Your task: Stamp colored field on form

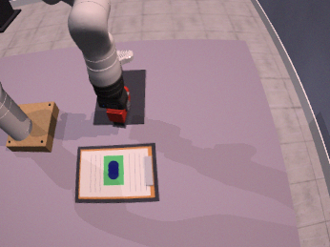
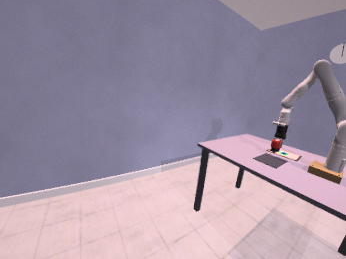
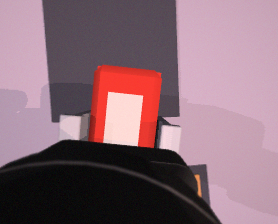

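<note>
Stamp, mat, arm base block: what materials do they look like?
Red block stamp: plain matte red, likely plastic, held between the fingers. Dark grey rectangular mat: flat, dull, perhaps rubber or felt. Tan base block: brown like wood, dark fastener dots at its corners.

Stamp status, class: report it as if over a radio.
Pincer shut on the red stamp, upright. Stamp over the dark mat, near its front edge. Green field on the form carries a blue mark. Nothing blocking the mat.
</note>
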Tool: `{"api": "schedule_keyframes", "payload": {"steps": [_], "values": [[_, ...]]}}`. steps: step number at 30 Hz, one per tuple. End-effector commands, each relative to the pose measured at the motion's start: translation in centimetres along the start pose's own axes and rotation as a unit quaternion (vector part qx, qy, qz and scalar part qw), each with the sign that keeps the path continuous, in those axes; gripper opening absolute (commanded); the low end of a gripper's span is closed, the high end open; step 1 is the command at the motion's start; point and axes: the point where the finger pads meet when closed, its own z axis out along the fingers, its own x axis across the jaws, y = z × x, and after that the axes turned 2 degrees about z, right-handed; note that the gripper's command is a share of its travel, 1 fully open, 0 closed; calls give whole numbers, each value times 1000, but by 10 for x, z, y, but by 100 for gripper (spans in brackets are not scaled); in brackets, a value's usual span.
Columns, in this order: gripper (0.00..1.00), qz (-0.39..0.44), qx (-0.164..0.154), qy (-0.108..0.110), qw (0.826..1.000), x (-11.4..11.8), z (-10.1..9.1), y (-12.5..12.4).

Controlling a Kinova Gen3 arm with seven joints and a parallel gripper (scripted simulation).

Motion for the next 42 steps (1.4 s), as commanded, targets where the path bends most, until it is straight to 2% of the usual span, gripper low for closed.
{"api": "schedule_keyframes", "payload": {"steps": [1,6,14,42], "values": [[57,-4,-5,2,1000,-13,1,-47],[57,9,-6,2,1000,-30,2,-81],[57,19,-6,2,1000,-41,3,-100],[57,21,-7,1,1000,-39,4,-106]]}}
